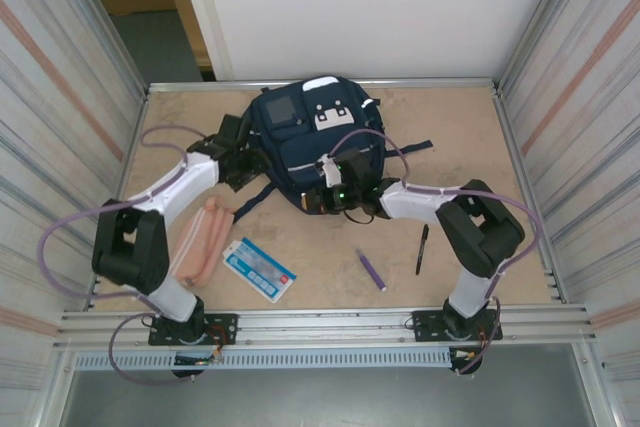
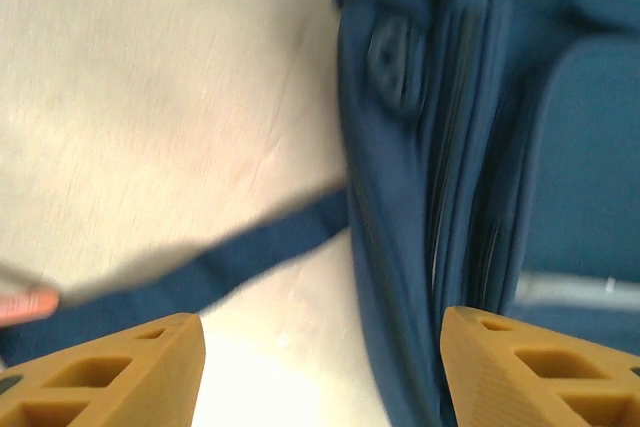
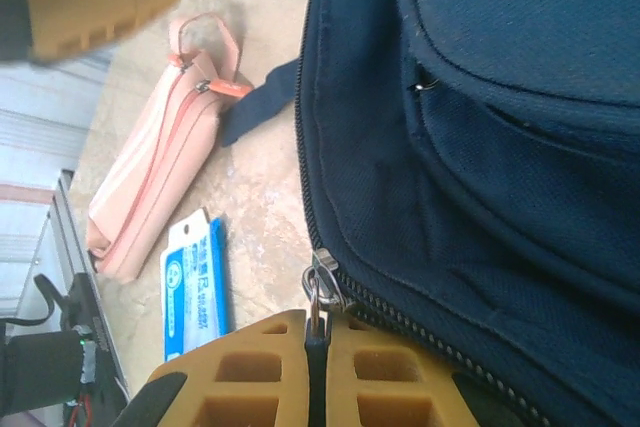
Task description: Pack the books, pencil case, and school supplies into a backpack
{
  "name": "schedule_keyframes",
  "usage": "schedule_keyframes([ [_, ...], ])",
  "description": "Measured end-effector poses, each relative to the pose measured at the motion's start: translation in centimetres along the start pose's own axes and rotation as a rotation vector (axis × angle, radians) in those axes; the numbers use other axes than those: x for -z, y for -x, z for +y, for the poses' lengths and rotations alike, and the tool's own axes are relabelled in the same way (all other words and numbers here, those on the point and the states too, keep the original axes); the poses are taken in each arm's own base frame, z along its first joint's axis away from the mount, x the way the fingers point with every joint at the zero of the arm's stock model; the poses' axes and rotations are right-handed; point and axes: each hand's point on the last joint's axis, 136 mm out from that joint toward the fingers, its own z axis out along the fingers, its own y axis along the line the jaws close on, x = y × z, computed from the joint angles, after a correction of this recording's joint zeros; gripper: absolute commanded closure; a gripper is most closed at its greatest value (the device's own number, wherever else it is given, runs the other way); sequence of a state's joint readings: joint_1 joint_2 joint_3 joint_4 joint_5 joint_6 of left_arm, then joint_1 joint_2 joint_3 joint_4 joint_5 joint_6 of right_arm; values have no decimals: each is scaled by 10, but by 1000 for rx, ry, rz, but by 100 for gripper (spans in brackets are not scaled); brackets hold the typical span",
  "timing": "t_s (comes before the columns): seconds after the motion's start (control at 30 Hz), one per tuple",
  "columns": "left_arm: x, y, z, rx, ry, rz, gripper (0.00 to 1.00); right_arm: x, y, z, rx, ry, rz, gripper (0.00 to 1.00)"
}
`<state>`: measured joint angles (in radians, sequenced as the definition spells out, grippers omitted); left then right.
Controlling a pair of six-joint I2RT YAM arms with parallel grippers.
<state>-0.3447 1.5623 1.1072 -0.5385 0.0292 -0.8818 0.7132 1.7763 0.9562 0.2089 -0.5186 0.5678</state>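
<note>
The navy backpack [image 1: 310, 137] lies at the back middle of the table. My right gripper [image 1: 335, 192] is at its near edge, shut on the zipper pull [image 3: 318, 292] of the backpack [image 3: 480, 127]. By the bag's left side, my left gripper [image 2: 322, 332] stands open, nothing between its fingers, above a dark strap [image 2: 230, 257] and the table. The pink pencil case [image 1: 200, 239] and the blue-and-white booklet [image 1: 259, 269] lie front left. A purple pen [image 1: 371, 270] and a black pen [image 1: 422, 248] lie front right.
Corrugated metal walls close the table on both sides, and a rail [image 1: 320, 322] runs along the near edge. One of the bag's straps trails toward the pencil case [image 3: 160, 177] and booklet [image 3: 195, 287].
</note>
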Motion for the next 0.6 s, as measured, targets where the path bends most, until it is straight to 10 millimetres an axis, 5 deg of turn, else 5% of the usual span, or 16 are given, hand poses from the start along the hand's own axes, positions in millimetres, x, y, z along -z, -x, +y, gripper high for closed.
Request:
schedule_keyframes([
  [0.2,-10,-35,-17,2,-54,102,36,-21,-11,13,31,68,37,100],
  [0.3,-18,-43,-27,32,-99,131,52,-24,-11,22,41,96,31,100],
  [0.53,-43,-59,-12,147,-82,173,100,-22,-14,14,18,78,50,100],
  [0.6,-44,-57,-12,146,-86,169,100,-17,-17,5,18,45,73,100],
])
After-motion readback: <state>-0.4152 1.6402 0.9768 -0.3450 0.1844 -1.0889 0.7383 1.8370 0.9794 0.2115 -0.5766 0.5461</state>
